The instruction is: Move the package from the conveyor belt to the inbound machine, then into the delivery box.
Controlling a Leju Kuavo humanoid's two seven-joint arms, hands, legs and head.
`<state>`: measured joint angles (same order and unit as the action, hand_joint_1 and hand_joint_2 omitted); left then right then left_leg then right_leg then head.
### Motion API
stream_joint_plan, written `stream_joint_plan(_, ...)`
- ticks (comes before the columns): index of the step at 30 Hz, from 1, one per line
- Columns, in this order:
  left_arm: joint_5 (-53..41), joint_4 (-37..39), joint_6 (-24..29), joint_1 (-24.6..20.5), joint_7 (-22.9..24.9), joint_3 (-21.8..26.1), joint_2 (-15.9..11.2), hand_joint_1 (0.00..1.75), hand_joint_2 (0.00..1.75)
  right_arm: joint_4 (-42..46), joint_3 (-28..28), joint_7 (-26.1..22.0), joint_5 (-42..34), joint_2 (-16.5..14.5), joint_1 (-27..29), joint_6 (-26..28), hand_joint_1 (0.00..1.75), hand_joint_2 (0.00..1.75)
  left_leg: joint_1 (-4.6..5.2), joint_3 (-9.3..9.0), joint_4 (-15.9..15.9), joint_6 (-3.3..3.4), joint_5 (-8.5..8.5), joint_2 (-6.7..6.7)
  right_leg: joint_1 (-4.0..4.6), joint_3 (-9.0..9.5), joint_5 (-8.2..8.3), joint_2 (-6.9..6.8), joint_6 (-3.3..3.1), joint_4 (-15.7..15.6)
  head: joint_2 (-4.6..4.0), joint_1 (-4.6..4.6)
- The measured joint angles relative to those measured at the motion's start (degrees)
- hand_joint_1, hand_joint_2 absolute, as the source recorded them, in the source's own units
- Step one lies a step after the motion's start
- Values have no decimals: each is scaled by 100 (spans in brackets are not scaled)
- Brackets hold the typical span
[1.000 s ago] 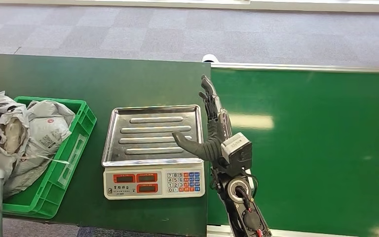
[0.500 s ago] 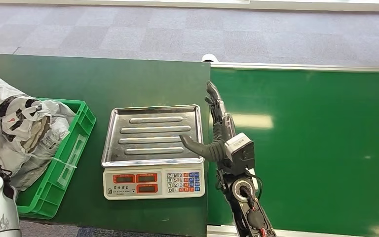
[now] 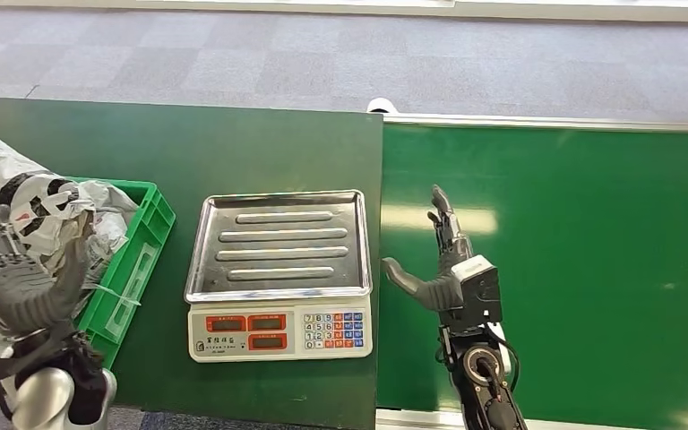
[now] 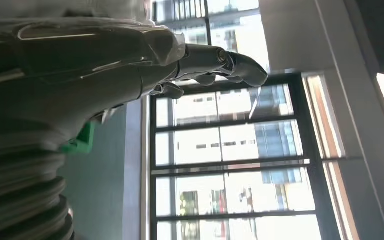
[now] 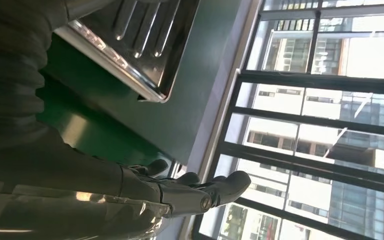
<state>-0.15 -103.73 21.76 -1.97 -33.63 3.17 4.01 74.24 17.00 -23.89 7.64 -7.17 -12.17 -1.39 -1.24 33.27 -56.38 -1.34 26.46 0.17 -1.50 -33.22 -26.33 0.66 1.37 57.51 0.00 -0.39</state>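
Observation:
A crumpled grey-white package (image 3: 27, 193) lies on top of other bags in the green crate (image 3: 139, 255) at the left. My left hand (image 3: 18, 278) is raised just in front of the crate with its fingers spread and nothing in it; the left wrist view shows the same hand (image 4: 130, 65) with its fingers stretched out. My right hand (image 3: 443, 260) hovers open over the green conveyor belt (image 3: 573, 269), just right of the scale, with the thumb pointing toward it. The scale's steel tray (image 3: 278, 242) is bare, and its edge (image 5: 130, 45) appears beside my right hand (image 5: 155, 195).
The scale's keypad and red displays (image 3: 278, 330) face the near edge of the dark green table (image 3: 188, 143). The crate stands at the table's left end, heaped above its rim. Grey carpet floor (image 3: 322, 54) lies beyond the table and belt.
My right hand has moved right, off the scale's edge and out over the belt. My left hand has risen into view in front of the crate, and the package now rests on the heap.

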Motion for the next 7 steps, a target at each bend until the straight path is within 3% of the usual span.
stream_joint_plan(7, -248, 2, -622, 204, 96, -1036, 142, 0, 175, 274, -626, 200, 70, 194, 449, 239, 0, 175, 0, 1, -1, 0, 1, -6, 0, 1, -2, -3, 2, 0, 0, 1)
